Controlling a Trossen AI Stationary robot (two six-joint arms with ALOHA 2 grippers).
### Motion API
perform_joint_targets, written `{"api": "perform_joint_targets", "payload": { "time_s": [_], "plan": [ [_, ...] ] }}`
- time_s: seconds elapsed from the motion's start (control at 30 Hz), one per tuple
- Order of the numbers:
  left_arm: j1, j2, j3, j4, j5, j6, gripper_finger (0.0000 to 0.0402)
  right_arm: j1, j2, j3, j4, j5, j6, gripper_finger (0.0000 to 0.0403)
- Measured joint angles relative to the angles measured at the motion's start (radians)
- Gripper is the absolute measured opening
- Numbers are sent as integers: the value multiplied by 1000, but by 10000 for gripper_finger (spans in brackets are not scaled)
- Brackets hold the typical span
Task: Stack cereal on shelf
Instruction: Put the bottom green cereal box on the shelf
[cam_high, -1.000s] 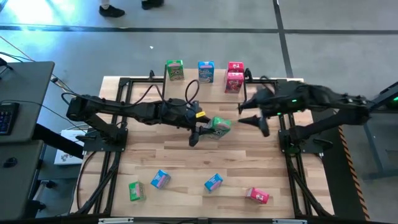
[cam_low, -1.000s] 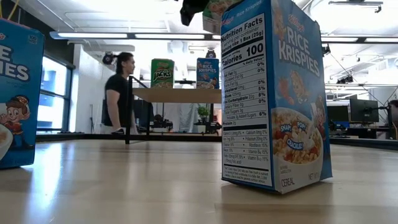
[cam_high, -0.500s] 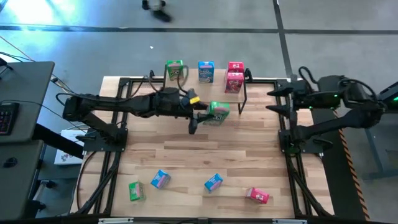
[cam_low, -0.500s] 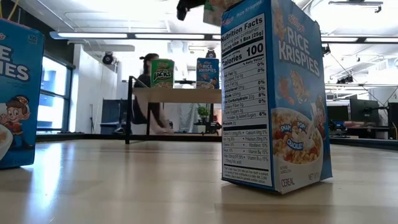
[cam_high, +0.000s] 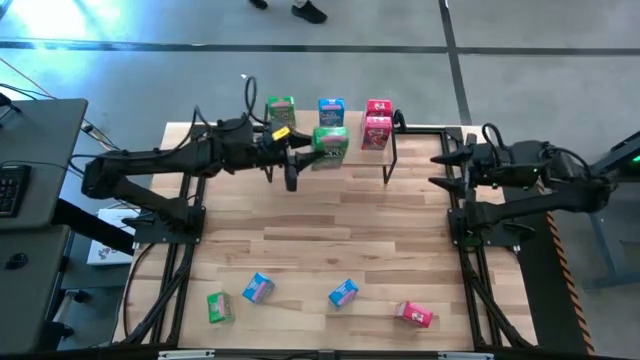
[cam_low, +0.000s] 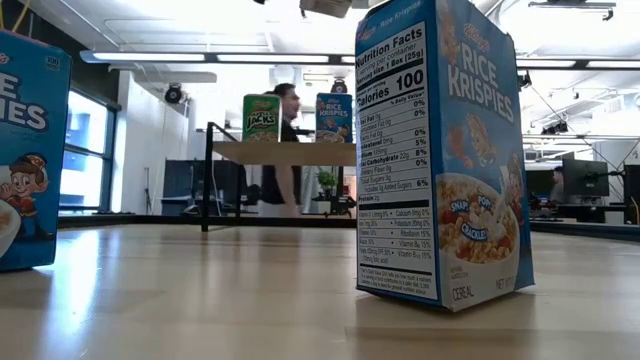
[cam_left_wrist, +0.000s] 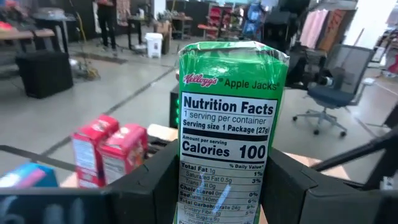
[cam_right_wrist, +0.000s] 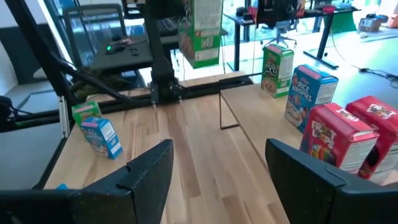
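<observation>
Near the tabletop's far edge, the left gripper (cam_high: 312, 152) is clamped on a green Apple Jacks box (cam_high: 330, 143), carried above the shelf (cam_high: 350, 150), presumably for placement beside the boxes standing there. The right gripper (cam_high: 447, 168) waits partly open and empty at the right edge, clear of the approach path.

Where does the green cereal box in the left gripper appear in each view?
High: Apple Jacks box, upper centre.
Low: not clearly in it.
Left wrist: the box fills the centre.
Right wrist: the box hangs top centre.
Shared: blue Rice Krispies box on the shelf.
</observation>
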Motion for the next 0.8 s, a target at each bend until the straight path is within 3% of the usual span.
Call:
{"api": "perform_joint_targets", "payload": {
  "time_s": [0.37, 0.8],
  "plan": [
    [2, -43, -5, -129, -42, 19, 168, 0, -73, -180, 148, -1, 12, 248],
    [2, -43, -5, -217, -42, 44, 168, 0, -64, -201, 166, -1, 44, 248]
  ]
}}
